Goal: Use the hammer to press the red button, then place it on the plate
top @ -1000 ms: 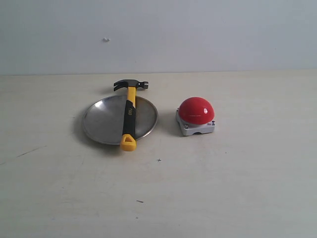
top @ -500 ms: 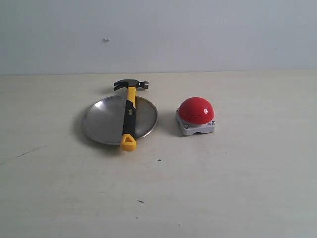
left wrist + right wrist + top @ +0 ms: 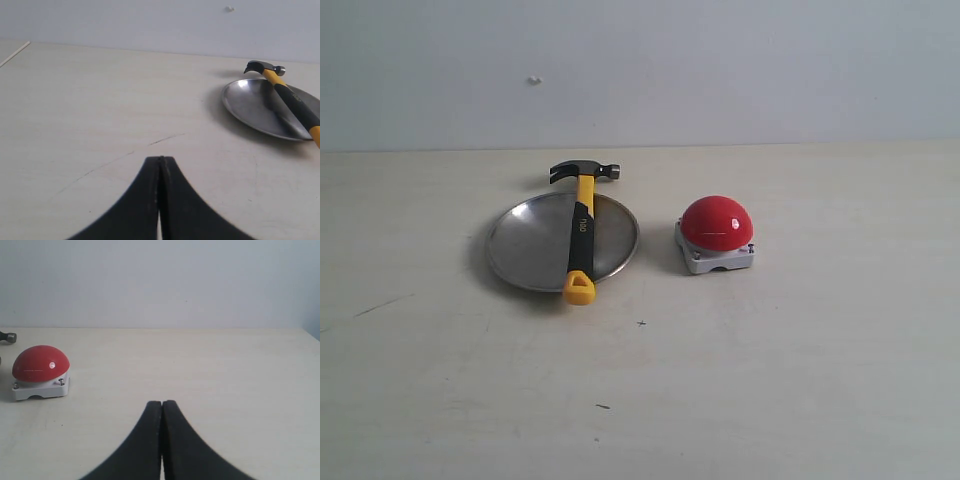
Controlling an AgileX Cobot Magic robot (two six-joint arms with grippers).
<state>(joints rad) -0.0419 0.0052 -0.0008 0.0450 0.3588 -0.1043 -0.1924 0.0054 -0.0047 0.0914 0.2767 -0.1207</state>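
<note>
The hammer [image 3: 581, 232] lies across the silver plate [image 3: 525, 243], its dark head past the far rim and its yellow looped end over the near rim. To the right of the plate sits the red button [image 3: 717, 222] on its grey base. Neither arm shows in the exterior view. The left gripper [image 3: 161, 159] is shut and empty, well away from the plate [image 3: 252, 106] and hammer [image 3: 290, 97]. My right gripper [image 3: 162, 403] is shut and empty too, with the red button [image 3: 40, 363] off to one side and a bit of the hammer head [image 3: 7, 337] at the frame edge.
The pale wooden table [image 3: 770, 380] carries a few dark scratches and specks. A plain light wall [image 3: 720, 70] stands behind it.
</note>
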